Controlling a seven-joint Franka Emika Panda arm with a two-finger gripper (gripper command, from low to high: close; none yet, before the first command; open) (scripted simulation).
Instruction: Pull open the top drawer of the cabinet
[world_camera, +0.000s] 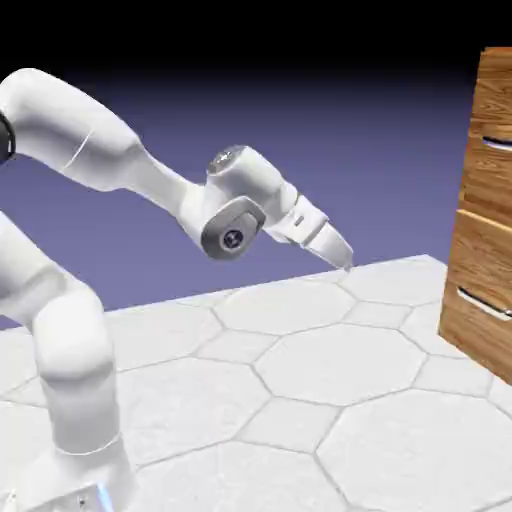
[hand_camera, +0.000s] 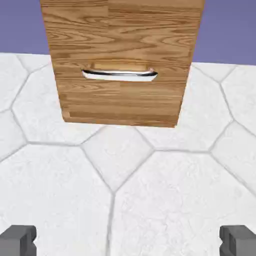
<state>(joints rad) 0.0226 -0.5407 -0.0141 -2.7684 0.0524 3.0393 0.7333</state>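
Note:
The brown wood-grain cabinet (world_camera: 488, 225) stands at the right edge of the exterior view, cut off by the frame. Its top drawer (world_camera: 493, 105) carries a thin silver handle (world_camera: 497, 143); a like lower drawer (world_camera: 478, 270) sits beneath. My gripper (world_camera: 340, 254) hangs in the air well to the left of the cabinet, pointing down and toward it, touching nothing. In the hand view the cabinet (hand_camera: 122, 107) is ahead with only one silver handle (hand_camera: 119, 75) showing, the lower one; the top drawer's handle is out of that frame. Both grey fingertips (hand_camera: 19, 241) stand wide apart, so the gripper (hand_camera: 129, 242) is open.
A white hexagon-tiled floor (world_camera: 300, 370) stretches between the arm's base and the cabinet. The arm's elbow and forearm (world_camera: 110, 140) arch above the left half of the exterior view.

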